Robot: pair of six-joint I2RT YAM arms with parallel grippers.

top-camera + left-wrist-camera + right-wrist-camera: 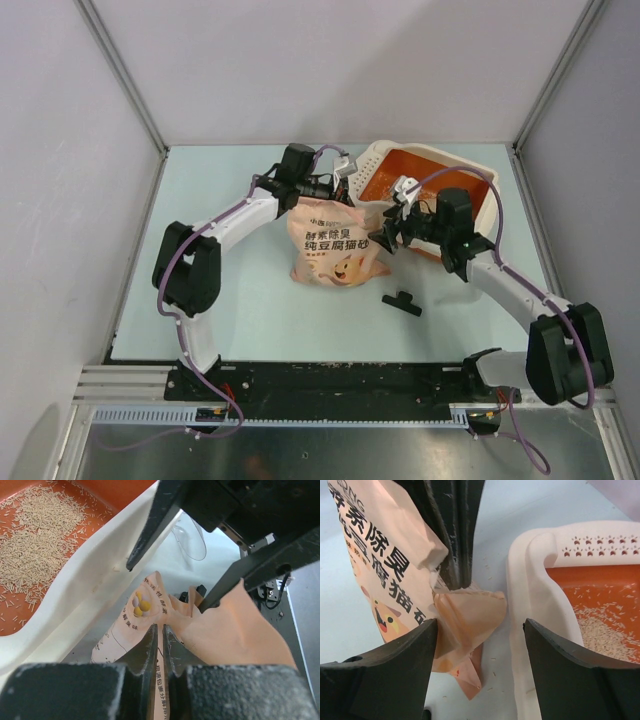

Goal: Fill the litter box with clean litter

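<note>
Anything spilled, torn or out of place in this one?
Yes. A few litter grains lie on the table between the bag and the box, outside it. The bag's torn mouth hangs ragged. A small black part lies loose near the bag.

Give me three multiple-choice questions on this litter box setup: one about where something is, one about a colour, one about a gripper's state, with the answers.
1. Where is the pink bag? A) on the table beside the litter box B) inside the litter box C) under the litter box
2. The litter box's inside colour? A) blue B) orange C) green
3. The right gripper is: A) fully shut B) shut on the bag C) open
Answers: A, it lies on the table beside the box; B, orange shows under the clean litter; C, its jaws stand wide apart.
</note>
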